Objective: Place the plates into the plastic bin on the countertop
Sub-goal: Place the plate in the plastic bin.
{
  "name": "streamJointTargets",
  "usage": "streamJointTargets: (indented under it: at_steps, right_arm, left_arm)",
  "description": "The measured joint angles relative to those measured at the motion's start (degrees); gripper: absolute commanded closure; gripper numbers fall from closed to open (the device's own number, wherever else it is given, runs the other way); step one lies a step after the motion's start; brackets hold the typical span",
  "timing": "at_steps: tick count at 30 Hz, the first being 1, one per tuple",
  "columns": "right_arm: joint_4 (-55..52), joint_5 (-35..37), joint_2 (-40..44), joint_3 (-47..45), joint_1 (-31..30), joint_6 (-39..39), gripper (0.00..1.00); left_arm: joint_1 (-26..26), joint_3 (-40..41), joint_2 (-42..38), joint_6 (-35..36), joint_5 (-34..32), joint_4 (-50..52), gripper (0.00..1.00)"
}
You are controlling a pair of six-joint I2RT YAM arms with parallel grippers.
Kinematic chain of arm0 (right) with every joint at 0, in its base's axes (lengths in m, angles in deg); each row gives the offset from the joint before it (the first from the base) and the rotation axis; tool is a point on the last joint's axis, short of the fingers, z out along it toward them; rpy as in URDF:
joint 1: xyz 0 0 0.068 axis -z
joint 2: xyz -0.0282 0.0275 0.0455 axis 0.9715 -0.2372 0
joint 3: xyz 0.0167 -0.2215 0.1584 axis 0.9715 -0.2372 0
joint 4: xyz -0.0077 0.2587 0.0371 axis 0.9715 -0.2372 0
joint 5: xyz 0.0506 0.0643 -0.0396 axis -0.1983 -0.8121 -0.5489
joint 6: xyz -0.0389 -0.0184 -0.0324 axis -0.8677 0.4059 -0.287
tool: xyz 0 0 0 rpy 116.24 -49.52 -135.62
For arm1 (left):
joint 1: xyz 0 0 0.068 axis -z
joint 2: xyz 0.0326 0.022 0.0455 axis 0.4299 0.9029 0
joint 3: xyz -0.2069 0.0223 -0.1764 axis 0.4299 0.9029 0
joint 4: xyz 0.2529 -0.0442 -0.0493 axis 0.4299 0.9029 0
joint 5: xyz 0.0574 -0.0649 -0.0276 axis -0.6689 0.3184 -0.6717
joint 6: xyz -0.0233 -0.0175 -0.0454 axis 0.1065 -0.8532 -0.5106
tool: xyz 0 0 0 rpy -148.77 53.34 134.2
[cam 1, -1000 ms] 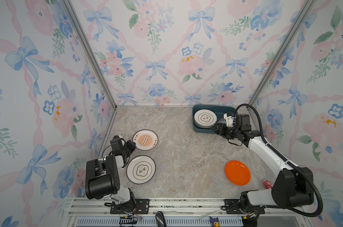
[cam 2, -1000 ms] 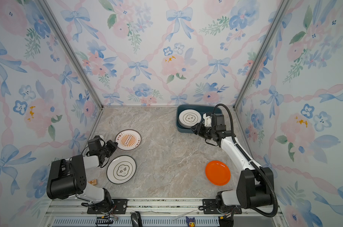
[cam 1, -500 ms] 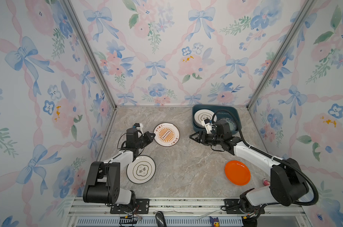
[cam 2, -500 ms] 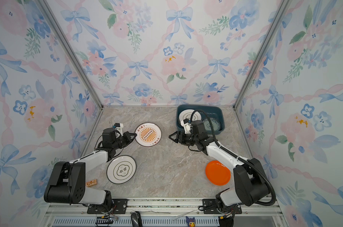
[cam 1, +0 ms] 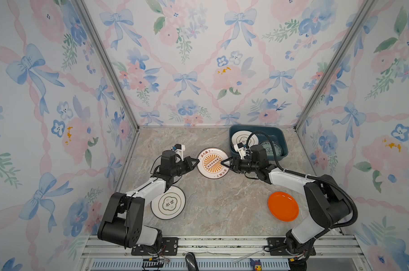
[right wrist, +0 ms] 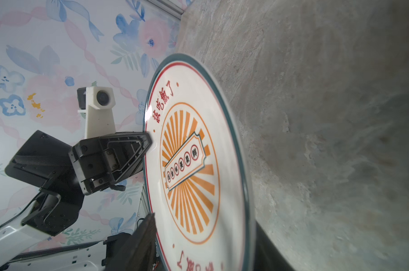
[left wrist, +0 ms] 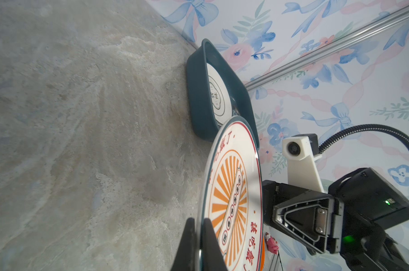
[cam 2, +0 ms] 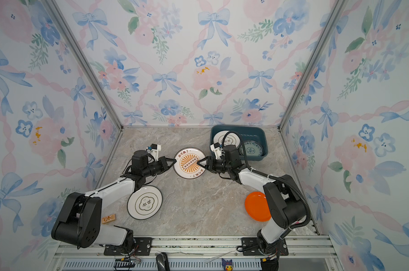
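A white plate with an orange sunburst (cam 1: 213, 163) (cam 2: 190, 163) (left wrist: 234, 187) (right wrist: 194, 164) hangs over the middle of the countertop (cam 1: 222, 211). My left gripper (cam 1: 197, 161) (cam 2: 174, 160) (left wrist: 200, 220) is shut on its left rim. My right gripper (cam 1: 223, 163) (cam 2: 200, 163) (right wrist: 204, 223) straddles the opposite rim, one finger over the face and one under, jaws still apart. The dark teal plastic bin (cam 1: 281, 138) (cam 2: 261, 138) (left wrist: 196, 93) at the back right holds a gold-emblem plate (cam 1: 240, 139) and a blue-green patterned plate (cam 1: 270, 147). Another emblem plate (cam 1: 168, 203) and an orange plate (cam 1: 282, 206) lie near the front.
Floral walls close in the countertop on three sides. A metal rail (cam 1: 222, 244) with both arm bases runs along the front edge. A small wooden block (cam 2: 108, 218) lies by the left arm's base. The right arm's cable (cam 1: 269, 140) arches over the bin.
My left gripper has carried the sunburst plate from the left side to the middle. My right gripper has come away from the bin to the plate's other rim, and its jaws have narrowed.
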Motion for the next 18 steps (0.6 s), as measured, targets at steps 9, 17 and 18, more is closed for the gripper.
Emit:
streamJointTargets:
  at_steps: [9,17,18]
  right_arm:
    - [5.75,-2.32,-2.32,0.07,0.26,5.79,0.98]
    - [0.02,-2.95,-2.29,2.75,1.49,3.02,1.00]
    - [-2.21,-2.95,-2.25,3.78,1.86,1.97,1.00]
  left_arm:
    - [0.57,-1.81,2.40,0.11,0.57,-0.33,0.96]
    - [1.62,-2.32,2.58,0.70,1.09,0.04,0.54]
    - [1.75,-2.64,2.58,0.94,1.14,0.15,0.48]
